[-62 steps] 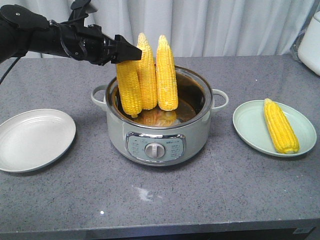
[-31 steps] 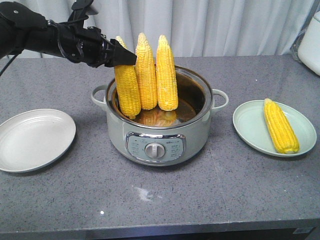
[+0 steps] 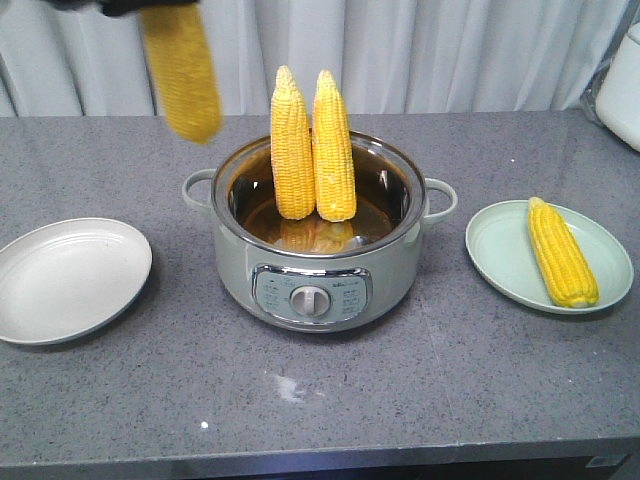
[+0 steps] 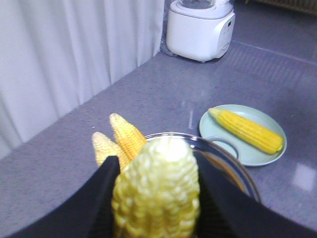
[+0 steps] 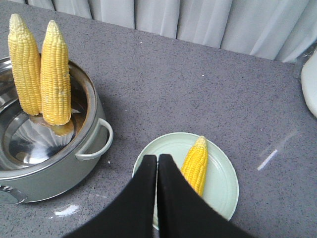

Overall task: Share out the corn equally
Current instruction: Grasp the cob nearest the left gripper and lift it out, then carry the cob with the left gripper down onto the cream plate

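My left gripper (image 4: pixel 156 166) is shut on one corn cob (image 3: pixel 182 70), which hangs blurred high above the table, left of the pot; the gripper itself is nearly cut off by the top edge of the front view. Two more cobs (image 3: pixel 293 145) (image 3: pixel 333 145) stand upright, side by side, in the pale green electric pot (image 3: pixel 315 270). A fourth cob (image 3: pixel 562 252) lies on the green plate (image 3: pixel 500 250) at the right. My right gripper (image 5: pixel 157 158) is shut on nothing and is held high in front of that plate. The white plate (image 3: pixel 70 278) at the left holds nothing.
A white appliance (image 3: pixel 625 85) stands at the back right corner of the grey counter. A curtain hangs along the back edge. The counter's front edge runs well in front of the pot and plates.
The left gripper has lifted its cob out of the pot, up and to the left. The other two cobs still stand in the pot; the right plate's cob is unmoved.
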### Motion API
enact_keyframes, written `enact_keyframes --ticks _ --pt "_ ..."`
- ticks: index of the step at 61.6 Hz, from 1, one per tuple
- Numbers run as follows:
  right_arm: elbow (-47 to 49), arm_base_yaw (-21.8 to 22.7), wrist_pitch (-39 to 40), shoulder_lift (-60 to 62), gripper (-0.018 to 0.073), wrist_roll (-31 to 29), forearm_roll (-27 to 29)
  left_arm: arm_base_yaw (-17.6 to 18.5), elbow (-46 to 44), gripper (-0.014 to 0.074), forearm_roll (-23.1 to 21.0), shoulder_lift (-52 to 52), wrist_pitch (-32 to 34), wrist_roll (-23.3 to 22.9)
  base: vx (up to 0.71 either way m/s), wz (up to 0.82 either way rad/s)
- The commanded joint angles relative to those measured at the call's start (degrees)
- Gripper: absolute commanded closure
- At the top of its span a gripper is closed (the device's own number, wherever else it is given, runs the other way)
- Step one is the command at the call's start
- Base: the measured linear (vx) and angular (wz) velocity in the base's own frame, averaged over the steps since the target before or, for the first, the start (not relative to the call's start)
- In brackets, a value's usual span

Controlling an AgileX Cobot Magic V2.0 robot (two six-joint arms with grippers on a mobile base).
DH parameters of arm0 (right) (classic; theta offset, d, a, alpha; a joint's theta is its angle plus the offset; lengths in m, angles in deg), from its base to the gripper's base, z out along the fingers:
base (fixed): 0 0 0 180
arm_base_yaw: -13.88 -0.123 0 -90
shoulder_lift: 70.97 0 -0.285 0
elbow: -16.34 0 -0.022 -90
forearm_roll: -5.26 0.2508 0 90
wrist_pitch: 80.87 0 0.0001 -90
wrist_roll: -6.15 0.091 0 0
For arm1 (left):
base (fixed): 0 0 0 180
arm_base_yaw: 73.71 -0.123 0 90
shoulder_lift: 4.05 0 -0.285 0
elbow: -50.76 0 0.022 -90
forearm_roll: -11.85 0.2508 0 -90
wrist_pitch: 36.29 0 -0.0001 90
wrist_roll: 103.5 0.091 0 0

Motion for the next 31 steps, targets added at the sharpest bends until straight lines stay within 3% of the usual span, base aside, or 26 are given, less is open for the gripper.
enact_keyframes --ticks 1,8,23,31 --pt "1.4 0.2 2.8 1.0 0.0568 -0.1 0.9 -0.1 -1.9 0.0605 6.2 -7.2 -0.5 -2.3 0.0 0.0" --pt "1.4 0.2 2.8 1.0 0.0568 -0.1 1.2 -0.1 -1.9 0.0605 16.8 -11.9 -4.2 -8.0 0.0 0.0" --pt "1.4 0.2 2.8 1.0 0.0568 -0.1 1.2 -0.1 -1.3 0.0605 44.4 -13.7 -10.2 -23.2 0.0 0.0" --pt "1.4 0.2 2.8 1.0 0.0568 -0.1 1.6 -0.1 3.2 0.0604 53.7 -12.8 -8.6 -30.7 0.0 0.0"
